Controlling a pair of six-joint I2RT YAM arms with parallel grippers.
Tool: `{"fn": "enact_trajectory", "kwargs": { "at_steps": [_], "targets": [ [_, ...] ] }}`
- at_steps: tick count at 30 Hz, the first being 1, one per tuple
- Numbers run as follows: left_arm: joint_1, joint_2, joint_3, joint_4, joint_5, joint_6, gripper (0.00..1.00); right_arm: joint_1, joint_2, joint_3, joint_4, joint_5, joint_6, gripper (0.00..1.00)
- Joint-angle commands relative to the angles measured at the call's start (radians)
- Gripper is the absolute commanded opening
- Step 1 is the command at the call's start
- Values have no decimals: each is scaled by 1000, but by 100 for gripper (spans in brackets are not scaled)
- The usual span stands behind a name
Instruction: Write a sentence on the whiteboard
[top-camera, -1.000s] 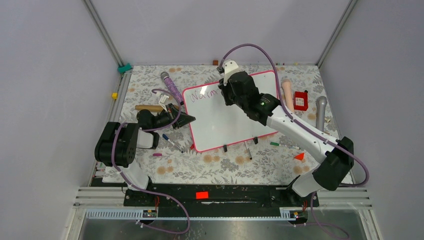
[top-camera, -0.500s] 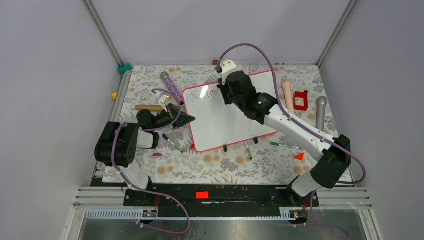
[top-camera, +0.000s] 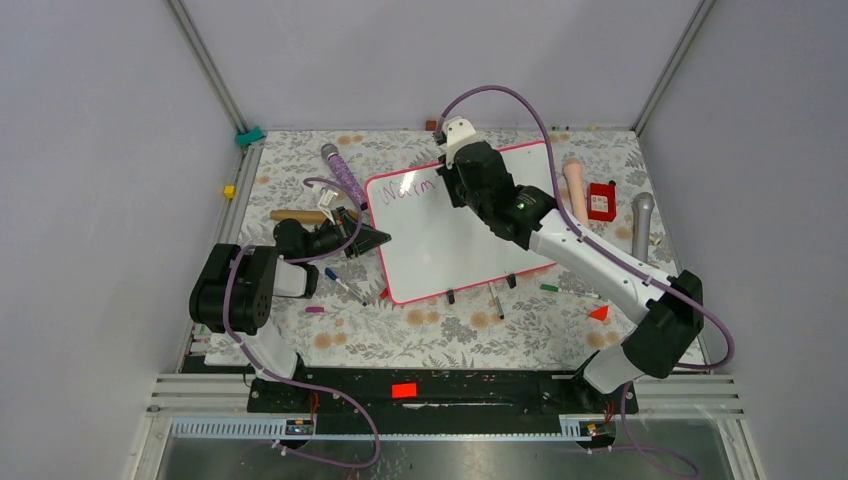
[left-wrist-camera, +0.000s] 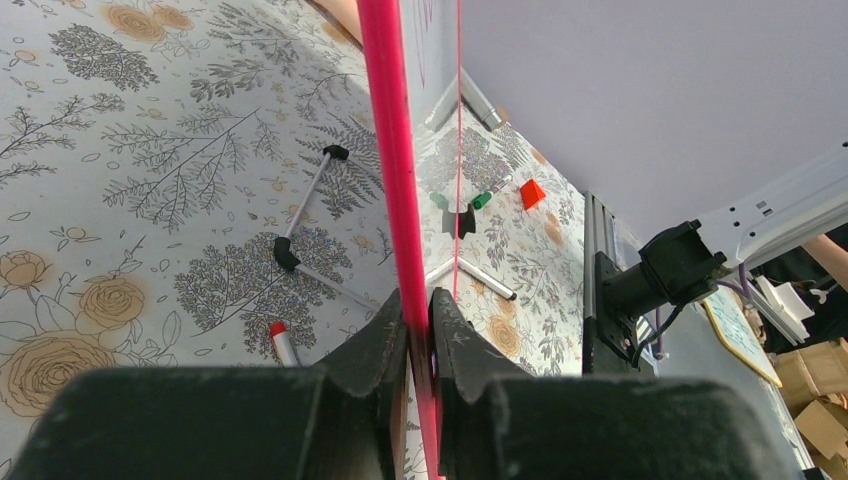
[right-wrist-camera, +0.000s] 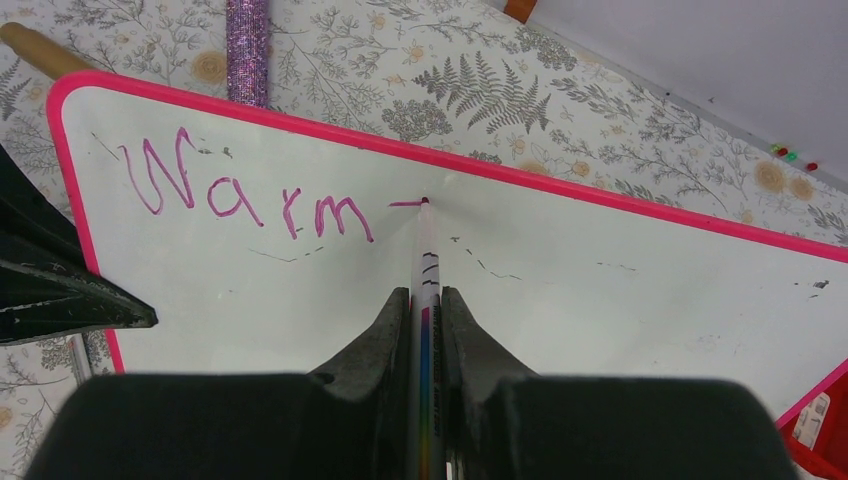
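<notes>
The whiteboard (top-camera: 450, 235), white with a pink frame, lies tilted on the flowered table and also fills the right wrist view (right-wrist-camera: 600, 300). Purple-pink letters reading "Warm" (right-wrist-camera: 245, 195) stand in its top left corner, with a short stroke right of the "m"; they also show in the top view (top-camera: 405, 190). My right gripper (right-wrist-camera: 425, 300) is shut on a white marker (right-wrist-camera: 425, 260) whose tip touches the board at that stroke. My left gripper (left-wrist-camera: 418, 320) is shut on the board's pink left edge (left-wrist-camera: 390, 150), at the board's left side in the top view (top-camera: 375, 238).
Loose markers and caps (top-camera: 345, 287) lie below the board's left corner, more (top-camera: 497, 300) along its near edge. A glittery purple wand (top-camera: 343, 172) and a wooden stick (top-camera: 298, 215) lie left of it. A pink handle (top-camera: 575, 185), red box (top-camera: 601, 201) and grey microphone (top-camera: 641, 222) lie right.
My right gripper has moved the marker a little to the right along the top line, adding the short stroke after "Warm". The left arm and the board have not moved.
</notes>
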Motion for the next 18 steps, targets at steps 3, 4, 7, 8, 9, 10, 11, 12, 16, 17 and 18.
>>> {"fn": "enact_trajectory", "kwargs": {
  "at_steps": [3,4,7,8,9,10,11,12,16,17,18],
  "targets": [
    [-3,-8,8,88,9,79,0,0,-68,9,51,-23,-9,0],
    [-3,-8,8,88,9,79,0,1,-67,14,51,-27,-9,0],
    [-3,-9,8,88,11,79,0,0,-57,31,47,-34,-10,0],
    [-3,-8,8,88,10,79,0,1,-52,37,44,-34,-10,0],
    [-3,-8,8,87,10,79,0,1,-47,42,40,-34,-10,0],
    [-3,-7,8,87,10,79,0,0,-43,45,39,-35,-11,0],
    [-3,-7,9,88,10,79,0,1,-38,48,39,-36,-10,0],
    [-3,-7,9,88,10,79,0,0,-34,51,40,-35,-11,0],
    [-2,-7,10,88,10,79,0,0,-17,58,40,-37,-13,0],
    [-3,-7,9,88,11,79,0,0,-14,60,39,-38,-13,0],
    [-2,-7,9,88,10,79,0,0,-9,64,40,-38,-14,0]
  ]
}}
